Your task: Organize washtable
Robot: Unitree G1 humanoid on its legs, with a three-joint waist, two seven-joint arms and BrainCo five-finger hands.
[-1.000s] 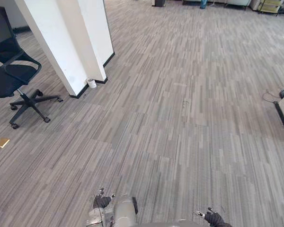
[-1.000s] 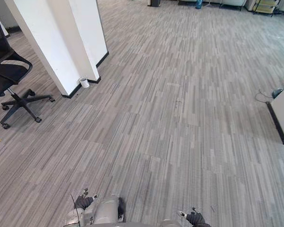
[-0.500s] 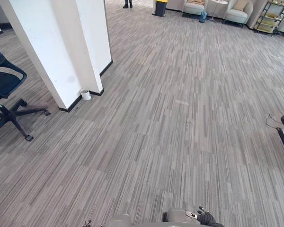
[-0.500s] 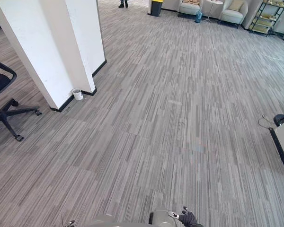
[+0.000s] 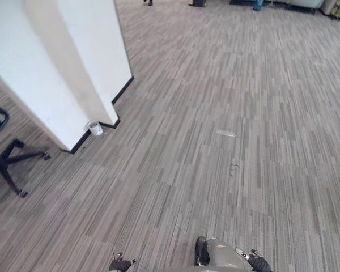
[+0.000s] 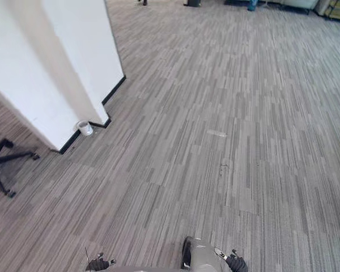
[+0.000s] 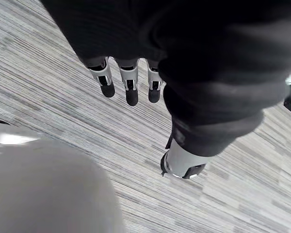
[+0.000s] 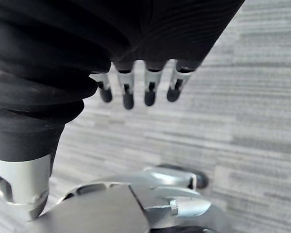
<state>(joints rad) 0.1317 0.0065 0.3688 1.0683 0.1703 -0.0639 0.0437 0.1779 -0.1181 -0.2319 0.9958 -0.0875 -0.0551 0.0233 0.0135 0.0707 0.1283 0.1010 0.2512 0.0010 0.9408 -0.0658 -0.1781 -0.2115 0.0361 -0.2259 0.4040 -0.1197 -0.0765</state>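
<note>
Out on the open carpet, zero progress on the washtable so far

Around you it's all grey striped carpet (image 5: 226,113), with a white pillar (image 5: 73,62) off to your left, a small white cup (image 5: 94,128) at its foot, and an office chair's base (image 5: 0,164) past that. Your left hand (image 7: 131,90) hangs by your side, fingers loose and straight, nothing in it. Your right hand (image 8: 150,90) is the same deal, relaxed and empty. Where the washtable stands I honestly can't tell from these views. My read is that nothing's been organized yet, so you've got the whole job left, starting with getting to the table.
</note>
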